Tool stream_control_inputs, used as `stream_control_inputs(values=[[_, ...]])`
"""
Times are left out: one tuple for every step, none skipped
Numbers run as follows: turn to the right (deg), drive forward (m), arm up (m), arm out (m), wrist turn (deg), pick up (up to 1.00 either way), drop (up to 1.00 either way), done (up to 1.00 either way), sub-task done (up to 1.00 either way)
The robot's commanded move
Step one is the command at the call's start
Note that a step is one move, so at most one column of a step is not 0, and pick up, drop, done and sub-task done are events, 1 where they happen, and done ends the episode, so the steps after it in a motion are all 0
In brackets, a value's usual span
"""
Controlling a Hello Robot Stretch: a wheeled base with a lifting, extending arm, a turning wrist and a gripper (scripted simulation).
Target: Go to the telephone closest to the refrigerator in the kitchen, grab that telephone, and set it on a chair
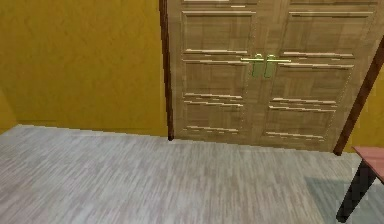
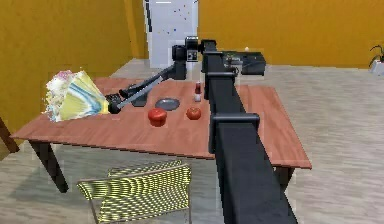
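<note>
Yellow walls close round a wooden counter (image 2: 90, 128). Beyond its far edge a dark boxy thing (image 2: 246, 66), perhaps the telephone, sits well to the right of the end effector (image 2: 114, 104), past the arm (image 2: 228, 130). I judge the grab is the step in hand, and next the reach must settle on the right item. I cannot tell how the end effector's fingers are set, nor whether it holds anything, since a bright bag (image 2: 72, 96) lies just left of it. A striped chair (image 2: 140, 190) stands nearer.

Wooden table (image 2: 90, 130) bears a grey dish (image 2: 167, 104) and two red balls (image 2: 157, 116) (image 2: 194, 113), perhaps apples.
</note>
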Motion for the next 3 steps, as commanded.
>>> stream_control_inputs(values=[[0.0, 0.0, 0.0, 0.0, 0.0, 0.0, 1.0, 0.0, 0.0], [0.0, 0.0, 0.0, -0.1, 0.0, 0.0, 0.0, 0.0, 0.0], [0.0, 0.0, 0.0, 0.0, 0.0, 0.0, 0.0, 1.0, 0.0]])
